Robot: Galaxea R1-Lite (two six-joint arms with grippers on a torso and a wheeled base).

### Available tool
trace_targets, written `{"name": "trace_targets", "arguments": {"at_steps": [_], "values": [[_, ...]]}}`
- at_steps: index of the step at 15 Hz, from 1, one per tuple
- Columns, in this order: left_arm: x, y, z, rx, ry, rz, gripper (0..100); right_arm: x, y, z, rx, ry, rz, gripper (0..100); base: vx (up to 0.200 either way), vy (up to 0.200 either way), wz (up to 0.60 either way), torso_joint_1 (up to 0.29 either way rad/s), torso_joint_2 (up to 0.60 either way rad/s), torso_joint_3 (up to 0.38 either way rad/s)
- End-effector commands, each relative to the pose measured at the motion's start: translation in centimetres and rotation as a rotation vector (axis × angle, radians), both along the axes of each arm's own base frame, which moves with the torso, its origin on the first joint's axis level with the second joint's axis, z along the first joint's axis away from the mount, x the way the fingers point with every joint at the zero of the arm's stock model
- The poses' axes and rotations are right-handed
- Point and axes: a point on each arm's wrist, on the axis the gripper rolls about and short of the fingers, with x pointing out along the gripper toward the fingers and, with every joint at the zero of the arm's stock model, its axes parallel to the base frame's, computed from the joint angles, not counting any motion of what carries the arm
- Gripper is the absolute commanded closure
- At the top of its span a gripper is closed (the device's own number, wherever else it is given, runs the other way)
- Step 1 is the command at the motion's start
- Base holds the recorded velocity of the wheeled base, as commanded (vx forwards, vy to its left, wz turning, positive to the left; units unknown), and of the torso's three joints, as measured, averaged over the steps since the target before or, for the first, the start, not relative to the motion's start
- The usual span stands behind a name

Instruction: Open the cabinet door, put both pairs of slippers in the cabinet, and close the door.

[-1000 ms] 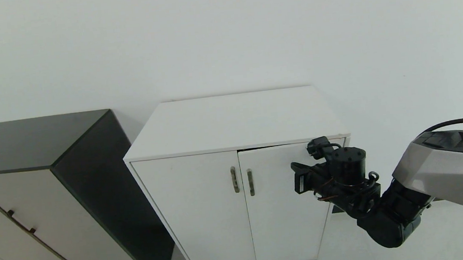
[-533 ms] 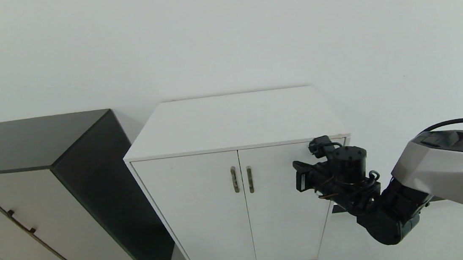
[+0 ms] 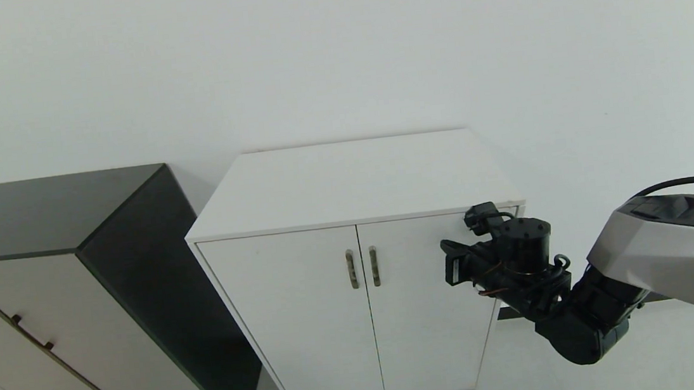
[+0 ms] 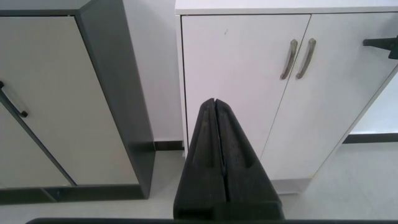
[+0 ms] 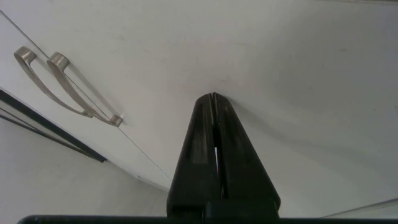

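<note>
The white two-door cabinet [image 3: 346,185] stands against the far wall, both doors shut. Its right-hand door [image 3: 427,334] sits flush with the left-hand door [image 3: 290,328], with only a thin, even seam between them and the top edges level. The two brushed metal bar handles [image 3: 363,267] stand side by side at the seam.

The right gripper [image 3: 449,266] is at the upper right part of the right-hand door. In the right wrist view its fingers are pressed together with nothing between them, and the tip [image 5: 214,98] meets the door face, well to the right of the handles. Contact looks light; whether it is bearing on the panel cannot be told.

The left gripper [image 4: 215,104] is also pressed together and empty, held low and nearer than the cabinet, in front of its left side and apart from it.

A dark-sided cabinet with pale doors [image 3: 136,253] stands just left of the white one.

Assessment: the door-closing step appears complete or at its very end. With the doors shut, whether both pairs of slippers lie inside cannot be confirmed. What seems to remain is drawing the right arm clear without catching the door.
</note>
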Motion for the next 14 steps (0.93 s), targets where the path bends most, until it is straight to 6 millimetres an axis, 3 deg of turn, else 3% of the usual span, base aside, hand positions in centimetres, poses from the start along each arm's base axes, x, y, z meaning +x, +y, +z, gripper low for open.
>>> {"name": "trace_targets", "arguments": {"at_steps": [1, 6, 10, 11, 12, 14], "values": [[0.0, 0.0, 0.0, 0.000, 0.000, 0.000, 100, -0.1, 0.0, 0.0, 0.000, 0.000, 0.000, 100, 0.000, 0.000, 0.00, 0.000, 0.00, 0.000], [0.0, 0.0, 0.0, 0.001, 0.001, -0.005, 100, -2.0, -1.3, 2.7, 0.017, -0.048, -0.050, 100, 0.000, 0.000, 0.00, 0.000, 0.00, 0.000], [0.0, 0.0, 0.0, 0.003, 0.000, -0.005, 100, -5.8, -4.3, 4.5, -0.056, -0.047, -0.127, 100, 0.000, 0.000, 0.00, 0.000, 0.00, 0.000], [0.0, 0.0, 0.0, 0.004, 0.001, -0.005, 100, -7.9, -6.0, 5.3, -0.074, -0.041, -0.173, 100, 0.000, 0.000, 0.00, 0.000, 0.00, 0.000], [0.0, 0.0, 0.0, 0.004, 0.001, -0.005, 100, -8.7, -6.6, 5.5, -0.078, -0.036, -0.184, 100, 0.000, 0.000, 0.00, 0.000, 0.00, 0.000], [0.0, 0.0, 0.0, 0.004, 0.001, -0.005, 100, -13.3, -10.0, 5.8, -0.105, -0.002, -0.251, 100, 0.000, 0.000, 0.00, 0.000, 0.00, 0.000]]}}
